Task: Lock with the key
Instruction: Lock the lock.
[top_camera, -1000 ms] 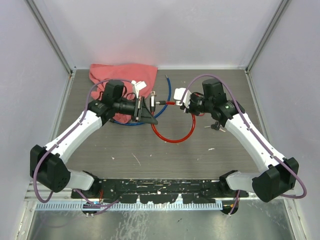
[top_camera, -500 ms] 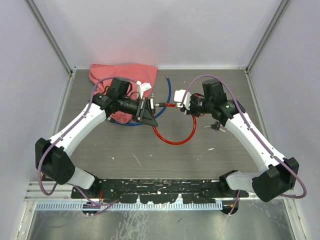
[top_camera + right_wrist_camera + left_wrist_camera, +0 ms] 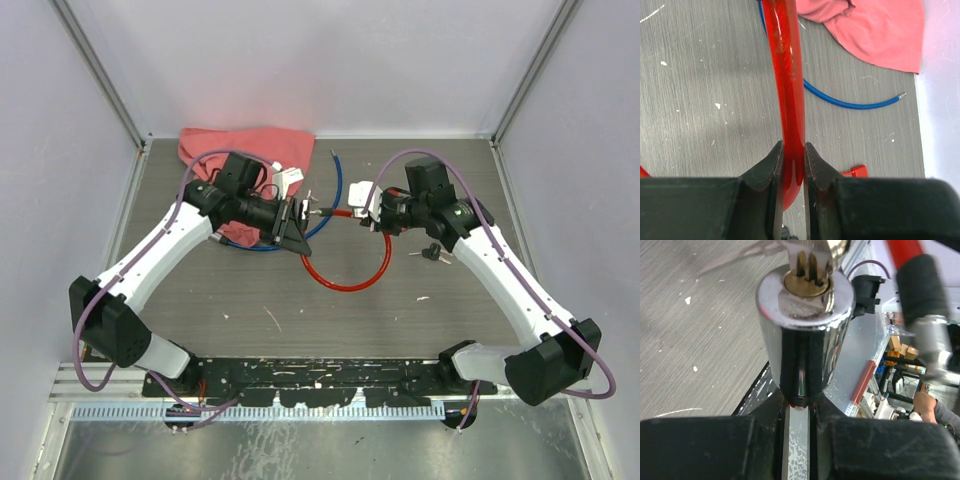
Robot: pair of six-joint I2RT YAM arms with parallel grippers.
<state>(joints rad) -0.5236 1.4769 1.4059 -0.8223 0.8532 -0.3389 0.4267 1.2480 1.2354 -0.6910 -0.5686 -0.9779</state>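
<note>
My left pincer (image 3: 799,409) is clamped on the lock barrel (image 3: 805,330), with both jaws biting the dark lower body just under the chrome sleeve. My right pincer (image 3: 793,165) is pinching the red cable (image 3: 787,75) between its pads. From above, both sit mid-table. The barrel is held up off the table (image 3: 200,300) at the left gripper, and the cable loop (image 3: 345,282) sags toward me between the two arms.

The barrel looks like solid metal, dense and rigid. That chrome is slick, so I judge the dark body the better grip, and that's where I am. The brass core (image 3: 806,282) faces toward my wrist, and what looks like a key (image 3: 810,262) sits in it. Its head is cut off at the frame edge, so I can't say how deep it goes.

The cable is plastic-coated, springy and smooth. It may twist or slide in a pinch, so I want a hold close to its metal end.

A small dark bunch (image 3: 432,253), maybe spare keys, lies by my right arm. A pink cloth (image 3: 245,150) and a blue cable (image 3: 338,185) lie behind.
</note>
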